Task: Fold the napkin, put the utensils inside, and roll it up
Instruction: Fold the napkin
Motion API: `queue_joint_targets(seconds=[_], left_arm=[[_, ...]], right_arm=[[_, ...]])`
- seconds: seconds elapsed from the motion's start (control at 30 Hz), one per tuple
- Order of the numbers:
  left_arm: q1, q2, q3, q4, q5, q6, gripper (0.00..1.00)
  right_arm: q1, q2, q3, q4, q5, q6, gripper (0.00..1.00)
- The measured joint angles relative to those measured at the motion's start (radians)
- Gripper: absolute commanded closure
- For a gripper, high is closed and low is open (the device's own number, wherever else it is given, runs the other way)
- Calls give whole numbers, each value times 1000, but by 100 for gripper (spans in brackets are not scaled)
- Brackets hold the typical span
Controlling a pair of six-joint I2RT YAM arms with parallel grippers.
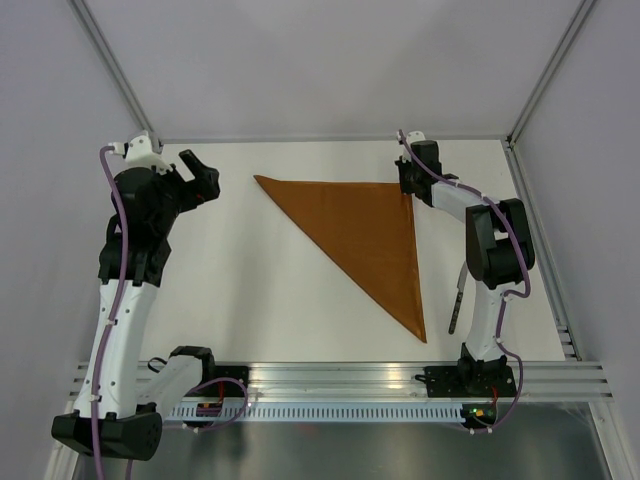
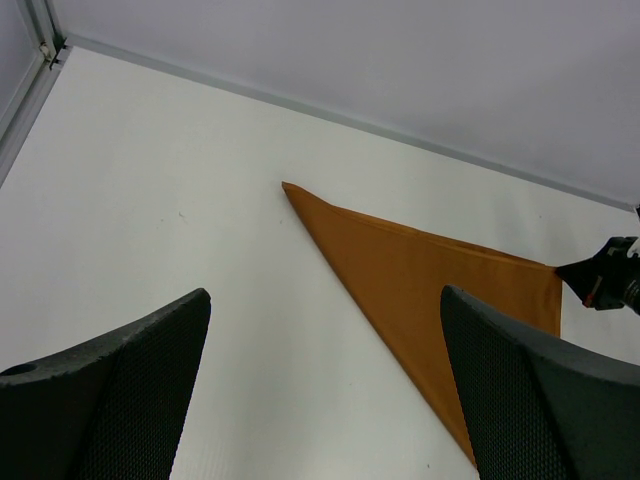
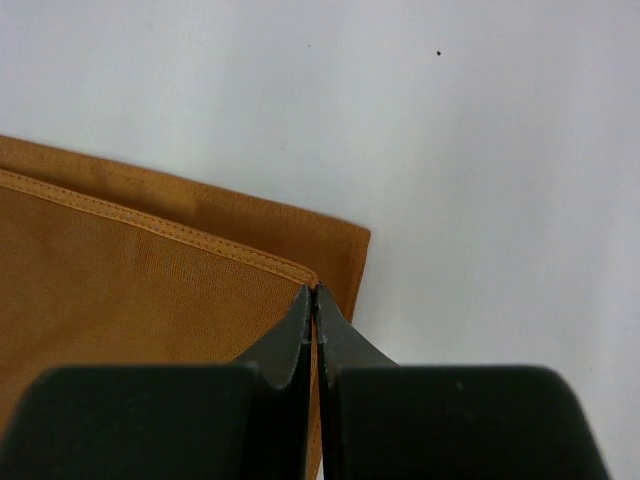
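Observation:
The rust-orange napkin (image 1: 365,235) lies folded into a triangle on the white table, with points at far left, far right and near right. It also shows in the left wrist view (image 2: 420,280) and the right wrist view (image 3: 120,290). My right gripper (image 1: 408,188) is shut on the upper layer's far right corner (image 3: 316,292), just above the lower layer. My left gripper (image 1: 200,178) is open and empty (image 2: 325,295), hovering left of the napkin's far left point. A slim grey utensil (image 1: 455,300) lies right of the napkin, partly hidden by the right arm.
The table's far edge meets the back wall (image 1: 330,138). A metal rail (image 1: 340,375) runs along the near edge with both arm bases on it. The right arm's elbow (image 1: 495,245) hangs over the table's right side. The right gripper shows in the left wrist view (image 2: 610,280).

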Motion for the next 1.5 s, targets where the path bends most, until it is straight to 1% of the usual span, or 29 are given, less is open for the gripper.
queue_joint_targets(seconds=[0.83, 1.33, 1.43, 1.47, 1.5], left_arm=[[0, 11, -2, 1, 18, 0, 0], [0, 13, -13, 5, 18, 0, 0], [0, 13, -13, 5, 18, 0, 0], [0, 13, -13, 6, 18, 0, 0], [0, 13, -14, 6, 18, 0, 0]], right_arm=[[-20, 18, 16, 7, 12, 0, 100], [-24, 64, 28, 21, 29, -1, 100], [-24, 65, 30, 21, 32, -2, 84], [-24, 65, 31, 21, 33, -3, 72], [-24, 65, 31, 21, 34, -2, 66]])
